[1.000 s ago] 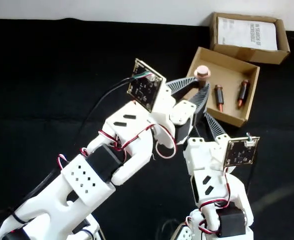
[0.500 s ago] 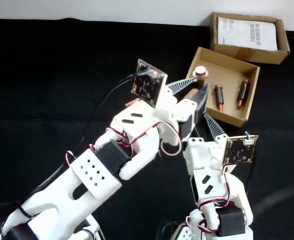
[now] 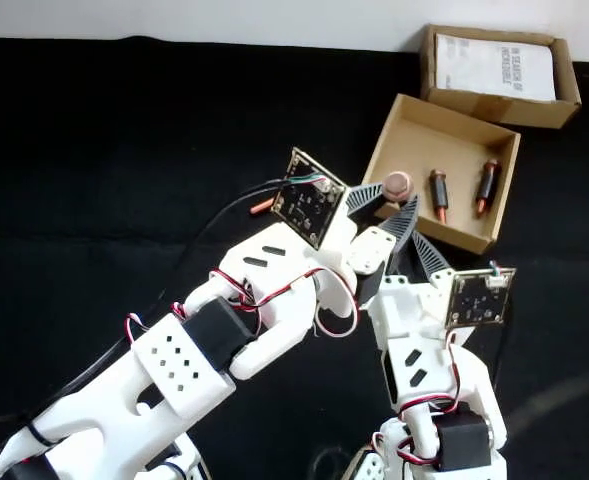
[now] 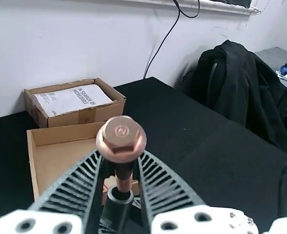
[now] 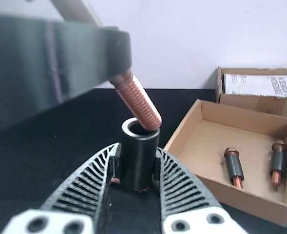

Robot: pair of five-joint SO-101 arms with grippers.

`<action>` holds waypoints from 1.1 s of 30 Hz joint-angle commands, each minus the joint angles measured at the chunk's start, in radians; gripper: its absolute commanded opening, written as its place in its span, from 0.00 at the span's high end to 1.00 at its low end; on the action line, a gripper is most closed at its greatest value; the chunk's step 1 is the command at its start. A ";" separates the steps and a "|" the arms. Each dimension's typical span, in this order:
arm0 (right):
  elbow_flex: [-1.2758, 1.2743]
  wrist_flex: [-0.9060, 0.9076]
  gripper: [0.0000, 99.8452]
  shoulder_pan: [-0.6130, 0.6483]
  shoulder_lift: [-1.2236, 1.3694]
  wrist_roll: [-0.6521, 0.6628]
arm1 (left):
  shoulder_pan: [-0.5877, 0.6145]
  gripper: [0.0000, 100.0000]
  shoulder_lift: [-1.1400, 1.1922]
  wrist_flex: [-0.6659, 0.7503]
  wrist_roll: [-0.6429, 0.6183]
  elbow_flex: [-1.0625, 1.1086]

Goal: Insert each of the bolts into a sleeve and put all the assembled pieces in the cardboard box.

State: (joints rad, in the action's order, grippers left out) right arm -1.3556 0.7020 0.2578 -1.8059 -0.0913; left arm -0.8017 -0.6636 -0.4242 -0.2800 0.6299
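My left gripper point(image 4: 120, 158) is shut on a copper bolt point(image 4: 121, 139), hex head toward the camera and shaft pointing down. My right gripper point(image 5: 136, 148) is shut on an upright black sleeve point(image 5: 138, 158). The bolt's threaded tip point(image 5: 138, 105) sits at the sleeve's open mouth, tilted. In the high view the bolt head point(image 3: 398, 184) is over the left side of the cardboard box point(image 3: 414, 125), where both grippers meet. Two assembled pieces point(image 3: 439, 195) point(image 3: 487, 185) lie in that box.
A second cardboard box point(image 3: 499, 105) holding a printed sheet stands behind the first, at the table's back right. A small copper piece point(image 3: 262, 206) lies on the black table beside the left arm's camera board. The table's left half is bare black cloth.
The left arm has brought the bolt down and nearer, from over the box's left corner to the sleeve held by the right gripper. The right arm has hardly moved.
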 commanded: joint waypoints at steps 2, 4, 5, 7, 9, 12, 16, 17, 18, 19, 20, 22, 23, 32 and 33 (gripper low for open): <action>0.015 -0.005 0.99 0.010 -0.018 -0.006 | 0.010 0.99 -0.013 -0.005 0.058 -0.033; 0.015 -0.005 0.99 0.010 -0.018 -0.005 | 0.013 0.99 -0.013 -0.018 0.072 -0.031; 0.015 -0.005 0.99 0.010 -0.018 -0.005 | 0.012 0.99 -0.013 -0.035 0.074 -0.035; 0.013 -0.005 0.99 0.010 -0.018 0.023 | 0.008 0.99 -0.013 -0.069 0.074 -0.038; 0.013 -0.005 0.99 0.010 -0.018 0.051 | 0.008 0.99 -0.013 -0.081 0.075 -0.042; 0.013 -0.005 0.99 0.010 -0.018 0.057 | 0.007 0.99 -0.012 -0.081 0.137 -0.061; 0.013 -0.005 0.99 0.010 -0.018 0.057 | 0.007 0.99 -0.010 -0.100 0.157 -0.079; 0.013 -0.005 0.99 0.010 -0.018 0.057 | 0.007 0.99 -0.010 -0.114 0.157 -0.081; 0.013 -0.005 0.99 0.010 -0.018 0.057 | 0.007 0.99 -0.010 -0.124 0.157 -0.081; 0.013 -0.005 0.99 0.010 -0.018 0.057 | 0.007 0.99 -0.010 -0.135 0.157 -0.081; 0.013 -0.005 0.99 0.010 -0.018 0.057 | 0.007 0.99 -0.010 -0.143 0.157 -0.081; 0.013 -0.005 0.99 0.010 -0.018 0.057 | 0.010 0.99 -0.010 -0.169 0.158 -0.099; 0.012 -0.005 0.99 0.012 -0.018 0.057 | 0.010 0.99 -0.010 -0.189 0.158 -0.116; 0.012 -0.005 0.99 0.013 -0.018 0.057 | 0.033 0.99 0.122 -0.384 0.150 -0.372; 0.012 -0.005 0.99 0.013 -0.018 0.057 | 0.035 0.99 0.142 -0.397 0.150 -0.407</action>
State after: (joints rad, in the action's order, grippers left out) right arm -1.3556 0.7020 0.2578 -1.8059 -0.0453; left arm -0.7848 -0.5623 -0.7818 -0.1250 0.3322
